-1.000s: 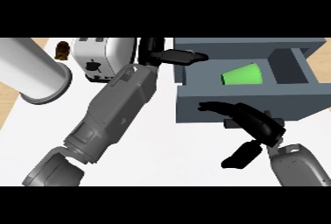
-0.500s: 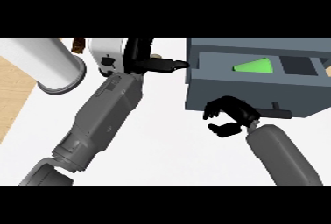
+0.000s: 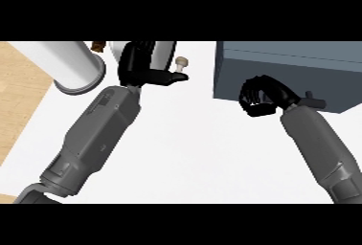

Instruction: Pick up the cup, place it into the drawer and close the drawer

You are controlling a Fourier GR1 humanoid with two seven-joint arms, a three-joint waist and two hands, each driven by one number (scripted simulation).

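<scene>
Drawer (image 3: 297,62) sits at the upper right of my head view, a slate-grey box with flat faces and sharp edges, its top paler than the front. No gap shows along that front, so I read it as closed, and nothing of its inside can be seen. The cup shows nowhere in my view, so I cannot tell where it is.

My right hand (image 3: 265,95) is up against the lower left of the drawer's front, clenched: the black fingers are curled in tight, the drawer's handle sticks out to the right, and I see nothing in the grip. Its grey forearm (image 3: 318,143) runs down to the lower right corner.

The left hand (image 3: 138,64) is well apart from the drawer, at the top of the view. Its fingers are released and straight, laid over a white appliance (image 3: 164,52) with rounded corners, thumb pointing right. Just right of that thumb a small beige knob-shaped thing stands on the counter, apart from the appliance. It is too small to be sure what it is.

Left of the hand stands a tall white cylinder (image 3: 67,62), smooth, on a grey ring base — it rises toward me and hides what lies behind it. A small brown thing (image 3: 97,46) peeks out between cylinder and appliance.

The counter (image 3: 191,158) is plain matt white, and a strip of pale wood (image 3: 21,95) shows along its left edge.
</scene>
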